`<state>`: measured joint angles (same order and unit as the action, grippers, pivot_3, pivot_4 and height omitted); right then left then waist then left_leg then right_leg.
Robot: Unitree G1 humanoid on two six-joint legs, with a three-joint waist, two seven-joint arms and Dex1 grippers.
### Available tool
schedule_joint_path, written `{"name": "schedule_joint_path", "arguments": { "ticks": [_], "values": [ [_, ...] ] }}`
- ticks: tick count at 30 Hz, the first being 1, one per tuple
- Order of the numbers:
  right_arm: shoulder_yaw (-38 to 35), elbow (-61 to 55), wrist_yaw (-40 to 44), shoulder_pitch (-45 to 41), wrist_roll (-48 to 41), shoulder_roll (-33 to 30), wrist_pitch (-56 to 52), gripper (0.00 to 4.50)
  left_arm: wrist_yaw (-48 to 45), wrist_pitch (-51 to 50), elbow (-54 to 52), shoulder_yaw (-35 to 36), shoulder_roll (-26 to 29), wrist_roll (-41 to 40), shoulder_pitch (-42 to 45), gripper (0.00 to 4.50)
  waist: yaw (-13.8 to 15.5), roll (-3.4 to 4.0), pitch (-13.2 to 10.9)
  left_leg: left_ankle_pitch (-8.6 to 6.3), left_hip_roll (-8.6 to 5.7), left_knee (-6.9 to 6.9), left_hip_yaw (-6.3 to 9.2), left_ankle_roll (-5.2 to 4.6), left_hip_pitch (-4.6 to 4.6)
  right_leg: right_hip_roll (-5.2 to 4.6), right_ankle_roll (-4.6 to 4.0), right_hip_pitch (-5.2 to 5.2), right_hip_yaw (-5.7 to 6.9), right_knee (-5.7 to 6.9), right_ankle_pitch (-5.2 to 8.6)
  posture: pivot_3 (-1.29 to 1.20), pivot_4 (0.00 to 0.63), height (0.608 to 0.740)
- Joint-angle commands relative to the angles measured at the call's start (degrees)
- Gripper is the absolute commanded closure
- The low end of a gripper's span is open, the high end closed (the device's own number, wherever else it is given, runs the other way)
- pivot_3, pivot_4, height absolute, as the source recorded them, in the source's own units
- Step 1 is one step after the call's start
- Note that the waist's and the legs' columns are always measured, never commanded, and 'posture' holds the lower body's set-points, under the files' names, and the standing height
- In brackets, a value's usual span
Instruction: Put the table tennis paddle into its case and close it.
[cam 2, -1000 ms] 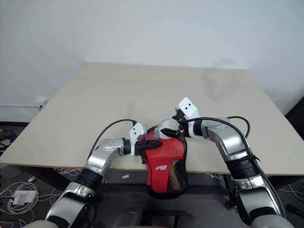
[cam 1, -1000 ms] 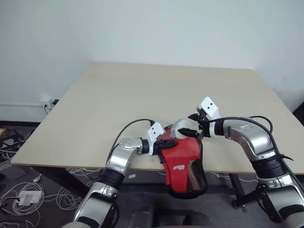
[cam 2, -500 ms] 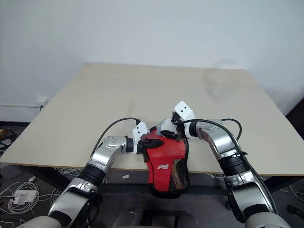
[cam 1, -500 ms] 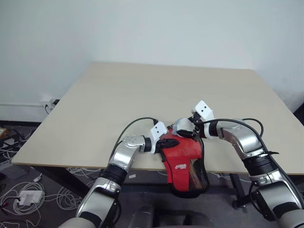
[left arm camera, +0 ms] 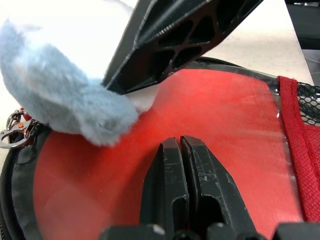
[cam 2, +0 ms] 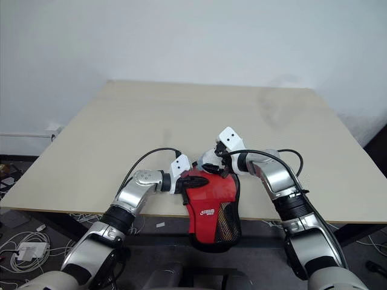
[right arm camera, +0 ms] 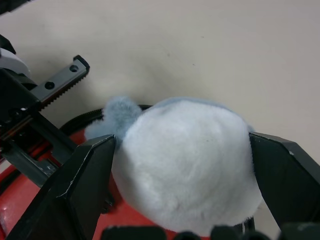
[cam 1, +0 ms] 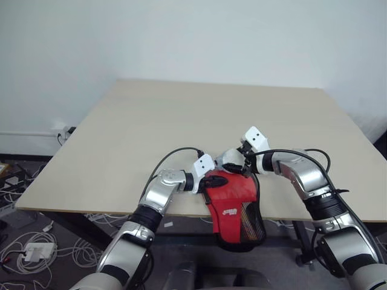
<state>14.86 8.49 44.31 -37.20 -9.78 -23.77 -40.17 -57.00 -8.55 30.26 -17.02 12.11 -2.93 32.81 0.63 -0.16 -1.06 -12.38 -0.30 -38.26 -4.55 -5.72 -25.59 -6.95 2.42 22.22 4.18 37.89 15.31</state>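
Red-faced case (cam 1: 234, 202) overhangs the table (cam 1: 121, 133) near edge.

Case (left arm camera: 235, 130): glossy clear plastic, black mesh edge. Pompom (right arm camera: 187, 165): fluffy pale fur. Table (cam 1: 181, 121): matt, smooth.

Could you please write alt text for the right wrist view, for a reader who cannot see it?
The right pincer has its two black fingers spread wide around a fluffy pale blue-white plush ball. The ball sits at the edge of the red and black case, over a beige table. Part of the left pincer reaches in from the side.
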Motion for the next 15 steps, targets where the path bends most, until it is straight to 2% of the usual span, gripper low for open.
{"name": "schedule_joint_path", "arguments": {
  "ticks": [1,3,14,15],
  "values": [
    [-0.3,-0.2,0.3,-1.8,0.5,0.3,1.0,0.18,0.2,-0.7,3.3,-1.3,0.0,1.7,-0.5,4.5,0.0,0.02,0.0,0.0,0.0,0.0,0.0,0.0,0.0,0.0,0.0,0.0,0.0,0.0,0.0,0.0,0.0,0.707],
    [-0.4,-0.1,0.4,-2.0,0.7,0.5,1.1,0.63,0.0,-0.6,3.7,-1.3,0.0,1.6,-0.8,4.5,0.0,0.08,0.1,0.0,0.0,0.0,0.0,0.0,0.0,0.01,0.0,0.0,0.0,0.0,0.0,0.0,0.0,0.707],
    [0.7,1.4,0.9,-4.1,2.9,0.8,3.2,4.4,-0.4,-0.7,3.2,-1.6,0.6,1.8,-2.7,4.5,-0.1,0.34,0.3,-0.01,0.0,0.01,-0.01,0.0,0.01,0.02,0.0,0.01,-0.02,0.0,0.0,0.0,0.0,0.707],
    [0.7,1.9,0.5,-4.7,3.2,1.1,3.6,4.4,-0.5,-0.7,3.2,-1.7,0.7,1.8,-2.8,4.5,-0.1,0.37,0.3,-0.01,0.0,0.01,-0.01,-0.01,0.01,0.03,0.0,0.01,-0.02,0.0,0.0,0.0,0.0,0.707]
  ]
}}
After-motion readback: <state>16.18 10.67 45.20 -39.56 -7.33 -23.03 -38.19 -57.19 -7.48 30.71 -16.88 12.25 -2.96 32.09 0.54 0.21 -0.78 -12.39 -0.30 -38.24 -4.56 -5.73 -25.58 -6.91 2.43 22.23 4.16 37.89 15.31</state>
